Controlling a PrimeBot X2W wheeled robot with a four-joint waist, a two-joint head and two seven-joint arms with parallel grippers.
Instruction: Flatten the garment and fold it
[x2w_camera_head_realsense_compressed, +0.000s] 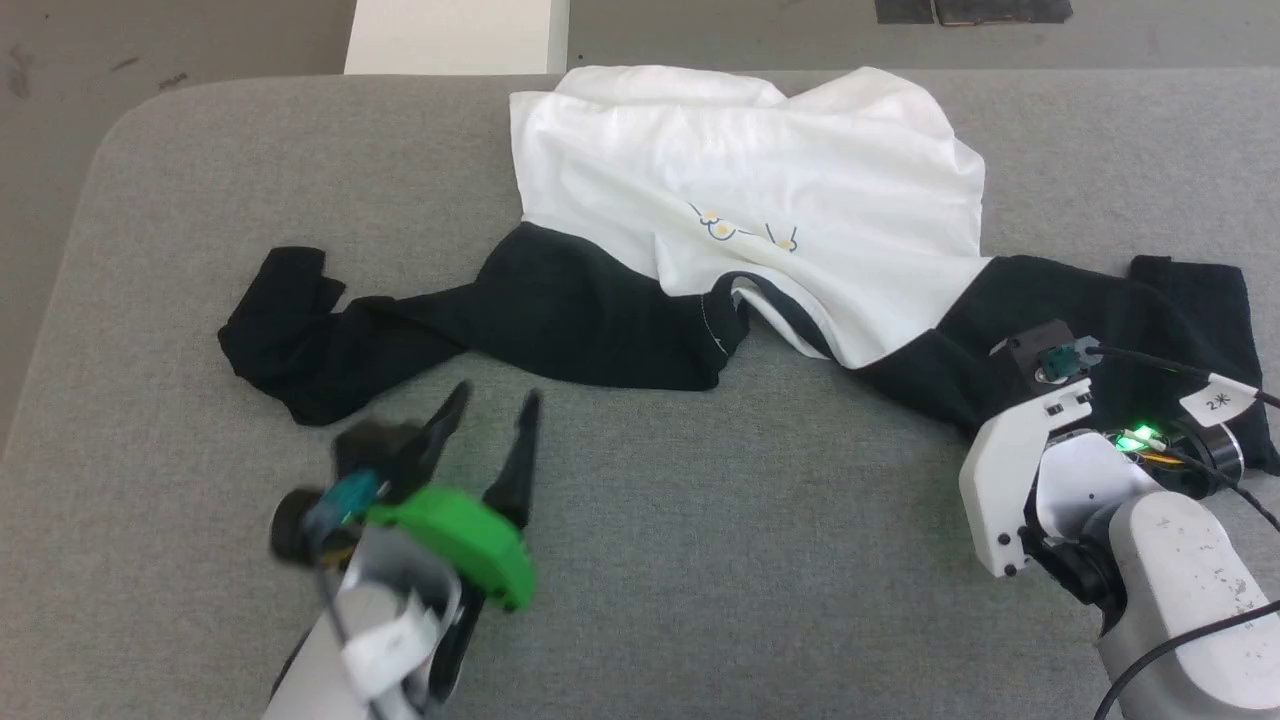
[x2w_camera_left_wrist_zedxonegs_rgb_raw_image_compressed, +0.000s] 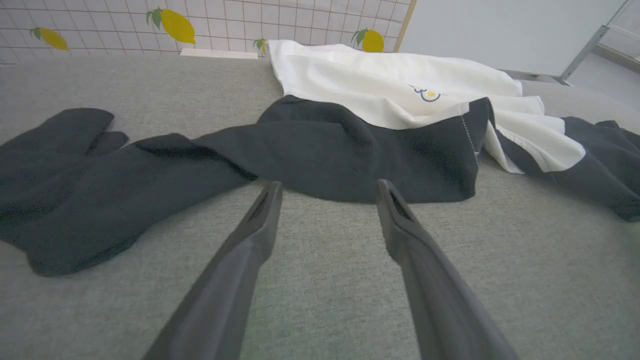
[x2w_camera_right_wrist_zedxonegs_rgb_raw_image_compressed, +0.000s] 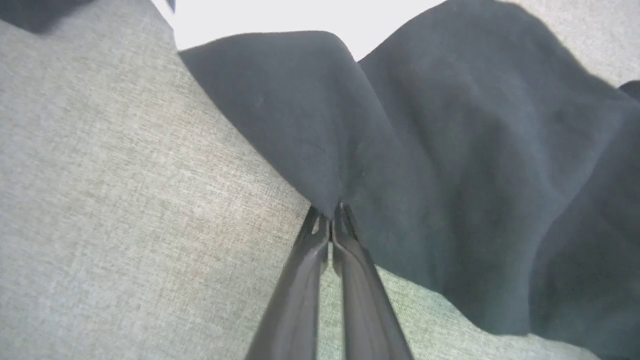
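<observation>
Grey woven table (x2w_camera_head_realsense_compressed: 700, 560), rounded corner at far left, cloth-like weave plain in both wrist views. Past its far edge a dull grey-brown floor (x2w_camera_head_realsense_compressed: 200, 40); a white box (x2w_camera_head_realsense_compressed: 455, 35) stands against the table's far side, and dark mats (x2w_camera_head_realsense_compressed: 970, 10) lie farther right on the floor. From the left wrist view, the back wall (x2w_camera_left_wrist_zedxonegs_rgb_raw_image_compressed: 100, 20) is white grid tile printed with yellow lemons (x2w_camera_left_wrist_zedxonegs_rgb_raw_image_compressed: 175, 25), and a pale panel (x2w_camera_left_wrist_zedxonegs_rgb_raw_image_compressed: 500, 30) on a metal leg (x2w_camera_left_wrist_zedxonegs_rgb_raw_image_compressed: 580, 50) stands to its right. The garment (x2w_camera_head_realsense_compressed: 750, 170) lies across the far half of the table: white body bunched and creased at the middle, reaching the far edge, small yellow-and-blue print (x2w_camera_head_realsense_compressed: 740, 232) facing up, collar (x2w_camera_head_realsense_compressed: 770, 300) turned toward the robot. Its left sleeve (x2w_camera_head_realsense_compressed: 330, 330) trails out rumpled; its right sleeve (x2w_camera_head_realsense_compressed: 1100, 310) spreads toward the right edge. The left gripper (x2w_camera_head_realsense_compressed: 497, 393) is blurred in the head view, fingers spread wide, over bare table just short of the sleeve's near hem, holding nothing. The right gripper (x2w_camera_right_wrist_zedxonegs_rgb_raw_image_compressed: 330, 220) is pressed closed, pinching the near edge of the right sleeve, the black cloth gathering into a ridge at its tips.
</observation>
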